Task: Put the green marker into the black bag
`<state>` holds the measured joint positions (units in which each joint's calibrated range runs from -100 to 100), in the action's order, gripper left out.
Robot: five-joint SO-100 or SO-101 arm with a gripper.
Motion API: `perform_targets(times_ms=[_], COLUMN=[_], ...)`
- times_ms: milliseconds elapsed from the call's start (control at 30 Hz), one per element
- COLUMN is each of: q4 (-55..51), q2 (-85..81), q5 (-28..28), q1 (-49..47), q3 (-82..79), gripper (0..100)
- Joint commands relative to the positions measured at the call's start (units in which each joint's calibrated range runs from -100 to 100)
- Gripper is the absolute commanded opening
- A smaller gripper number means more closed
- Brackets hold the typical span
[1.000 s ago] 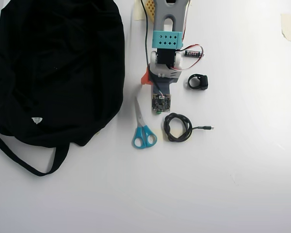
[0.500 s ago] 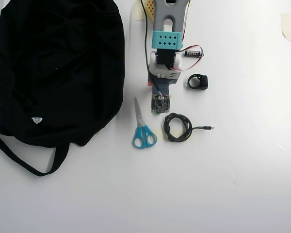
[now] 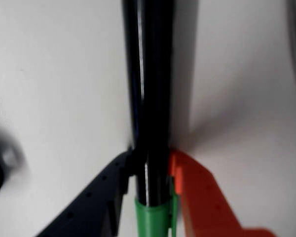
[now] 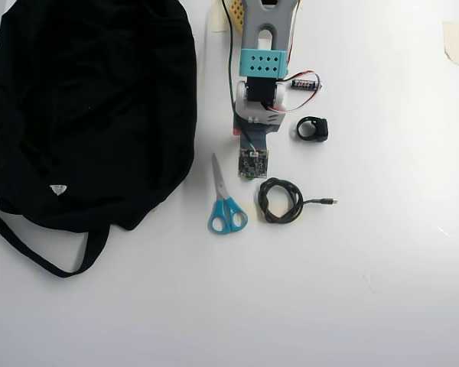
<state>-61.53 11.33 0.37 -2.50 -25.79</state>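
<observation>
End effector [image 3: 149, 185] pinches the marker [image 3: 152, 98] between black and orange fingers near the worktop's [image 4: 382, 290] top edge; bag [image 4: 84, 107] fills the top-left corner.

We look down on the arm [image 4: 258, 76] reaching from the top edge over a white table [image 4: 382, 267].

The arm's tip covers whatever lies beneath it, so we cannot see the gripper's jaws or the marker from here. Left of the arm lies the bag [image 4: 88, 107], its strap [image 4: 38, 248] trailing below. Just below-left of the tip are scissors [image 4: 225, 200]; just below-right, a coiled cable [image 4: 281, 200]. A black ring [image 4: 312, 129] sits right of the arm, a battery [image 4: 306, 83] beside it higher up.
</observation>
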Motion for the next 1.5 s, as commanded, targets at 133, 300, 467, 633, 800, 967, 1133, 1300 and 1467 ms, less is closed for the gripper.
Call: perform_targets(times_ms=[133,300,467,633,800,967,1133,1300,1467], q4=[-1.43,-8.67,-13.58,-16.59,-19.52,-21.59,-22.97,-23.23,-23.23], q2=[-0.96,-0.96,-0.96,-0.96,-1.79,-6.10,-10.17,-14.15,-17.14], q5=[0.11,0.00,-0.26,-0.42,-0.47,-0.42,0.00,1.10,1.78], q1=[-0.34,-0.79,-0.87,-0.87,-0.72,-0.34,-0.34,0.70,4.52], q3=[1.62,8.54,14.38,18.60,21.56,21.74,21.74,21.83,21.83], gripper=[2,2,2,2,2,2,2,2,2])
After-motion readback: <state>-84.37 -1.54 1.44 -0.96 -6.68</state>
